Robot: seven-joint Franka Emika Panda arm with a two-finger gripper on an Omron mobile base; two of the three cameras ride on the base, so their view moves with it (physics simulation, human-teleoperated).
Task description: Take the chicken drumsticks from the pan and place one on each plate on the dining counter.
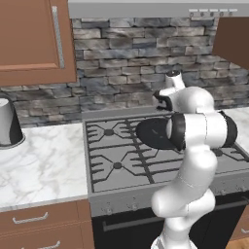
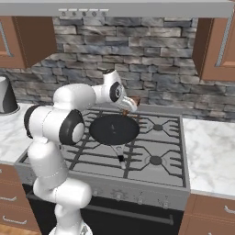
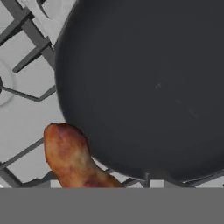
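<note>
The black pan (image 2: 114,129) sits at the stove's rear middle, between the burners, its handle pointing toward the stove's front. Its dark inside (image 3: 148,87) holds nothing that I can see. One golden-brown chicken drumstick (image 3: 70,157) hangs close under the hand, over the pan's rim and the grates. My gripper (image 2: 127,108) hovers above the pan's far edge, shut on that drumstick (image 2: 131,101). In the left base view the hand (image 1: 164,99) shows behind the arm, above the pan (image 1: 151,132). The plates and the dining counter are out of view.
Black cast-iron grates (image 1: 116,155) cover the stove top. Marble counters lie to the left (image 1: 44,160) and right (image 2: 211,147) of it. A grey metal pot (image 1: 7,121) stands at the left. Wooden wall cabinets (image 1: 34,39) and a range hood (image 2: 137,8) hang overhead.
</note>
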